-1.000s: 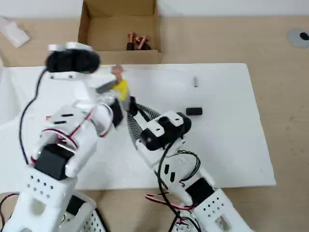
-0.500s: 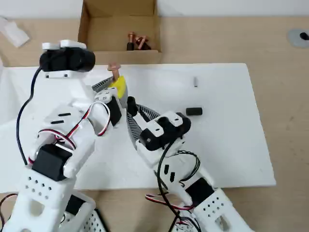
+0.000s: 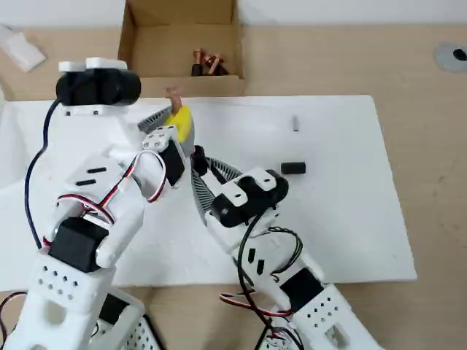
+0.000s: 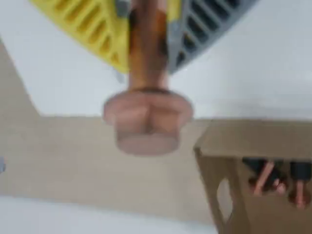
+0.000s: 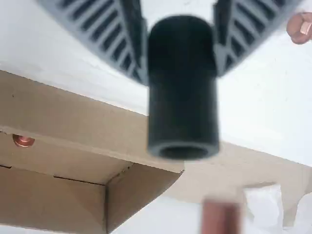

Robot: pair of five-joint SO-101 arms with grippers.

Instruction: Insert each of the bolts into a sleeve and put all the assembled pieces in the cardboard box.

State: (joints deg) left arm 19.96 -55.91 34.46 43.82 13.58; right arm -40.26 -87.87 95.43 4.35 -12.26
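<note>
My left gripper (image 3: 177, 111) is shut on a copper bolt (image 3: 174, 95), head toward the cardboard box (image 3: 128, 44), just in front of the box's near wall. In the left wrist view the bolt (image 4: 147, 92) sticks out between the yellow and grey fingers. My right gripper (image 3: 198, 163) sits right behind it, shut on a black sleeve (image 5: 183, 87) whose open end faces the box. Another black sleeve (image 3: 292, 168) lies loose on the white board. Assembled copper-and-black pieces (image 3: 206, 63) lie inside the box.
A small grey pin (image 3: 295, 124) lies on the white board (image 3: 350, 219) toward the far right. The box's near wall (image 5: 73, 146) stands close ahead of both grippers. A white object (image 3: 22, 49) lies at the far left on the wooden table.
My left gripper has carried the bolt a little farther toward the box's near wall, and its arm has swung slightly left. The right arm has kept still with the sleeve.
</note>
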